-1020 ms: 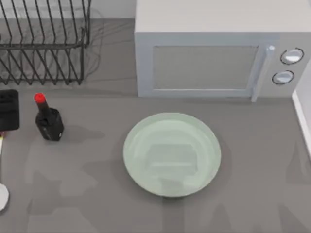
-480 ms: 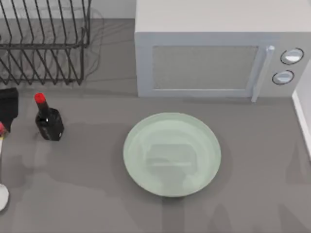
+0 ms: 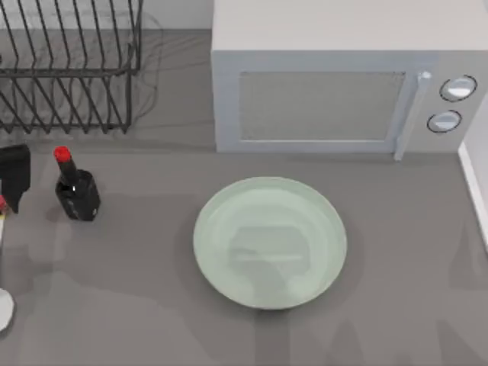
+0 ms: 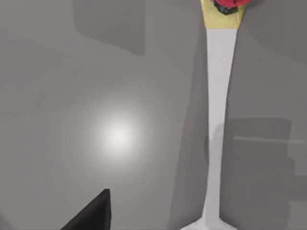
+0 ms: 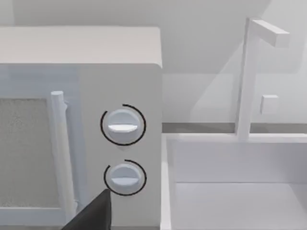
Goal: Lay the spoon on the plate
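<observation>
At the table's far left edge in the top view, left hand (image 3: 14, 179), dark, just left of the bottle, poised above the spoon's knob end. Finger spread impossible to judge: one dark fingertip (image 4: 91, 215) at the frame edge in the left wrist view, off to one side of the handle and clear of it. Spoon (image 4: 217, 120) flat on the grey table (image 3: 114, 305) beneath that hand, thin pale handle running from the red-and-yellow knob to the start of the white bowl; in the top view just a sliver of bowl (image 3: 4, 309) at the left edge, well apart from the plate.

Just right of the hand, dark bottle (image 3: 76, 194) with red cap, upright, standing between spoon and plate. Behind, at the back left, black wire dish rack (image 3: 69, 69).

At centre, pale green plate (image 3: 213, 229), round, raised rim, nothing on it, resting on the table just in front of the microwave (image 3: 335, 84). Microwave door shut, handle and two dials at its right side.

Farther right, white sink edge (image 3: 473, 175) at the table's right border. Right hand (image 5: 93, 215) held off beyond it, facing the microwave dials and the white tap (image 5: 249, 72); one dark fingertip in the right wrist view, spread not discernible.
</observation>
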